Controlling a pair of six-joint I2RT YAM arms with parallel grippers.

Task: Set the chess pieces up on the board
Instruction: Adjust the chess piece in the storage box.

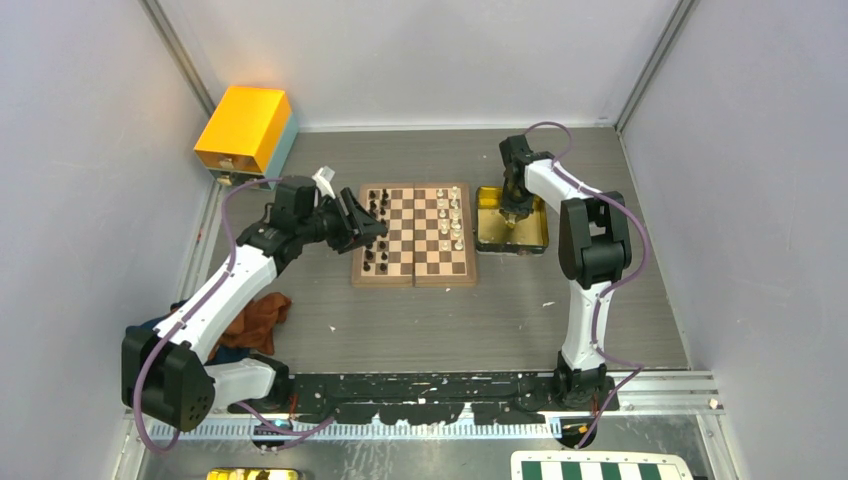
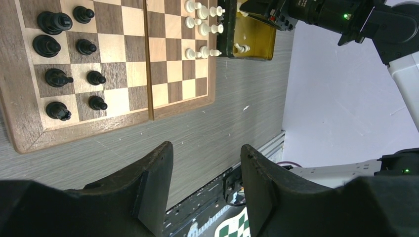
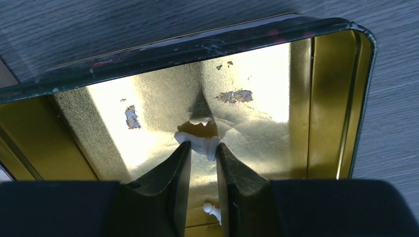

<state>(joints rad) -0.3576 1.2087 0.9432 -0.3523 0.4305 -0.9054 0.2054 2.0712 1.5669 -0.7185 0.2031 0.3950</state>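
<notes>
**Right gripper: position and state.** The right gripper (image 3: 203,150) is down inside the gold tray (image 3: 326,98). In the top view the tray lies just beside the chessboard (image 1: 430,255), at its 3 o'clock edge. The jaws stand narrow, with the tips on either side of a white chess piece (image 3: 195,139) that lies on its side on the tray floor. The tips appear to touch the piece. Whether they clamp it firmly cannot be told.

**Governing relation.** In the right wrist view the piece's long axis runs roughly from 9 to 3 o'clock, across the jaw gap rather than along it. The narrow end is at the 9 o'clock finger and the wider base at the 3 o'clock finger. The piece sits at the extreme tips, not deep between the fingers. Judgement: a grip along this axis has little pad contact, so the piece may pivot or slip during lifting.

**Remaining stock.** A second white piece (image 3: 212,210) lies in the tray at 6 o'clock of the first.

**Left gripper.** The left gripper (image 2: 206,148) is spread and empty. It hovers at the board's 9 o'clock edge near the black pieces (image 2: 59,79), well apart from the tray. The right arm is therefore the nearer arm.

**Destination.** The white pieces (image 1: 450,215) occupy the 3 o'clock files. Squares toward 6 o'clock in those files appear vacant. From the tray, the carry direction is toward 9 o'clock.
</notes>
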